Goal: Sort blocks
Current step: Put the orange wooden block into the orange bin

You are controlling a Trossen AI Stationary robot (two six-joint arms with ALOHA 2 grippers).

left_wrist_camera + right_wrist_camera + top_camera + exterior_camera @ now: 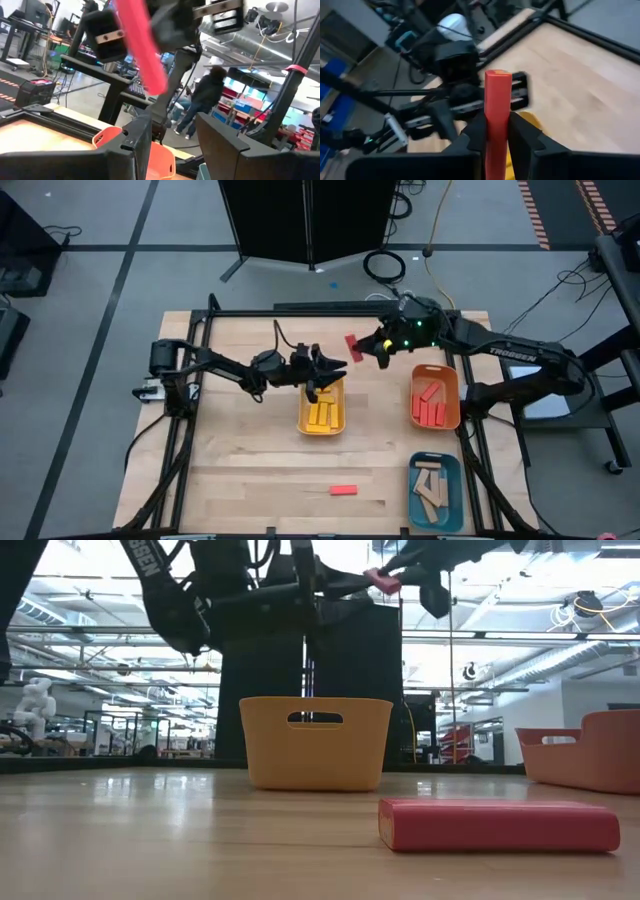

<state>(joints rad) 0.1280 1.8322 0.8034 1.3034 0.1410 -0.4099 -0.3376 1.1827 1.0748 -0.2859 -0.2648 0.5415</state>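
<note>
While clamped in right pincer (497,137) — red block (497,107), long axis out past fingertips.

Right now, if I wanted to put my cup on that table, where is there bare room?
The widest bare wood is the left half, left of the yellow tray. The near strip holds only a loose red block. The right side is crowded: orange tray, teal tray. Both hands hang over the back middle.

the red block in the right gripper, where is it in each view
High view: red block, behind the yellow tray.
Low view: top centre, above that tray.
Left wrist view: large pink bar, upper middle.
Right wrist view: upright between the fingers.
Shared landmark: the yellow tray.
</note>
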